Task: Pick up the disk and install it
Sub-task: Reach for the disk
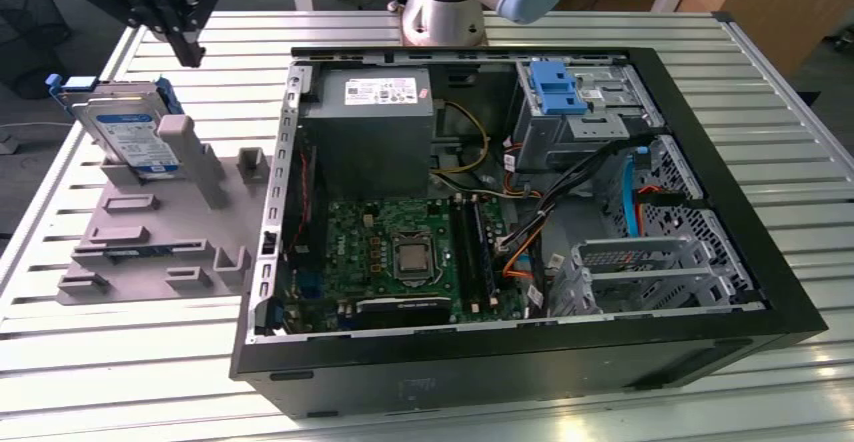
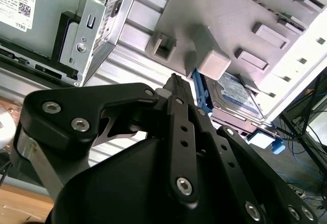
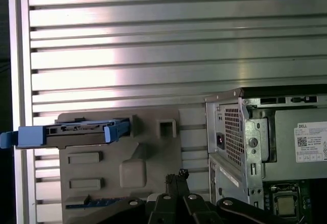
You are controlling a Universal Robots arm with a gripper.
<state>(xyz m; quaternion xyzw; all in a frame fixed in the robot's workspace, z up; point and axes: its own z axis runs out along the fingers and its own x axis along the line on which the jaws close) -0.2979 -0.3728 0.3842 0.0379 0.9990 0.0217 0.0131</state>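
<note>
The disk is a silver hard drive with a white-and-blue label and a blue carrier frame. It stands on edge in a grey holder at the exterior view's left. In the first wrist view the disk is seen edge-on, and in the second wrist view the disk lies behind a grey post. My gripper hangs above and slightly behind the disk, apart from it. The gripper has its fingertips pressed together with nothing between them, as the gripper also appears in the second wrist view.
An open black computer case lies on the slatted metal table, with a grey power supply box, a green motherboard and a drive bay carrying a blue latch bracket. The arm's base stands behind the case.
</note>
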